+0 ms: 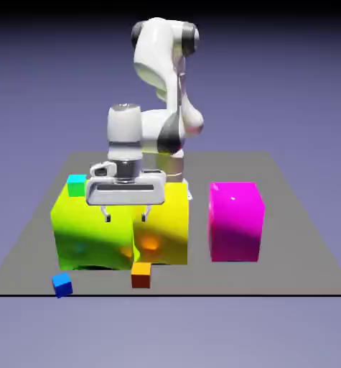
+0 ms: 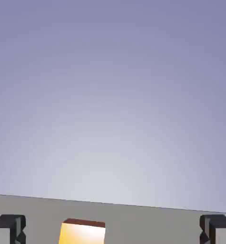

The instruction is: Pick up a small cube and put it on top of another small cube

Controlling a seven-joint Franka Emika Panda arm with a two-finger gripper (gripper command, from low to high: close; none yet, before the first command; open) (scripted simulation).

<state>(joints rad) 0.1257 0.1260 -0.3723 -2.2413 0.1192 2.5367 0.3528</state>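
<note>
The blue cube (image 1: 62,285) lies nearest the camera; behind it, my gripper (image 1: 125,218) points down, fingers spread.

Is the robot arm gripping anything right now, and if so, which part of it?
No, nothing is held. The gripper is open, its two fingertips wide apart with no object gripped between them.

No readable text, label, brand, number or sign shows in either view.
</note>
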